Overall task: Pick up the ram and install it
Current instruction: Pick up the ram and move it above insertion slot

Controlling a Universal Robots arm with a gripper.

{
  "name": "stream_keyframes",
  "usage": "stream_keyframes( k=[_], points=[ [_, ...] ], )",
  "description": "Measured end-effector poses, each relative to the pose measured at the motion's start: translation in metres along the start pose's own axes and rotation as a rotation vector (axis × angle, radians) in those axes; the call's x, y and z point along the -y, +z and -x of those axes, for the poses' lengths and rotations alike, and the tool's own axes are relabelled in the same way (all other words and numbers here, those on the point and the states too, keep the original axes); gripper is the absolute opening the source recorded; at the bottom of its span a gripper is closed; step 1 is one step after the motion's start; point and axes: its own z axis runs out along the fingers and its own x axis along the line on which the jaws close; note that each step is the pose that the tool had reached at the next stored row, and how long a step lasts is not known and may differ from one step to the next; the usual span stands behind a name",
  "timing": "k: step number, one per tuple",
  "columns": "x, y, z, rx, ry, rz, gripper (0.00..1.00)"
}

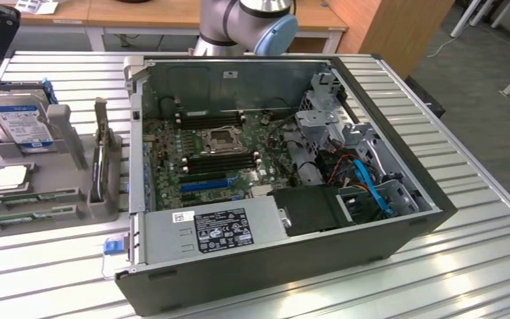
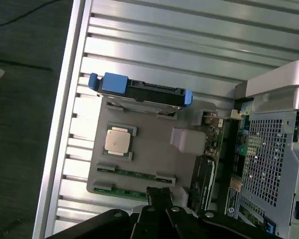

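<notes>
Long flat green circuit-board ram stick (image 2: 134, 174) lies in the grey plastic holder tray (image 2: 154, 154) on the slatted metal tabletop (image 2: 164, 45). Black claw (image 2: 159, 193) hovers near it, nothing seen in it; how far it's open I can't tell. Risk, imo: you snag the tray's clips (image 2: 165, 177) & lift the stick skewed.

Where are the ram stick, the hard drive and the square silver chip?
ram stick (image 2: 137, 174): wrist view, middle of the green strip nearest the chip.
hard drive (image 1: 20, 121): exterior view, on its white label.
square silver chip (image 2: 118, 141): wrist view, centre of its metal lid.
</notes>
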Motion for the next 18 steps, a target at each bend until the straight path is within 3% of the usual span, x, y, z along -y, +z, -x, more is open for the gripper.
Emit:
stream_keyframes(
  k=[3, 12, 18],
  points=[
    [0.0000, 0.0000, -0.0001, -0.0112, -0.029, -0.0106, 0.11],
    [-0.0001, 0.0000, -0.0002, -0.0258, -0.182, -0.0120, 0.11],
    [-0.0001, 0.0001, -0.0001, -0.0293, -0.290, -0.0111, 0.11]
  ],
)
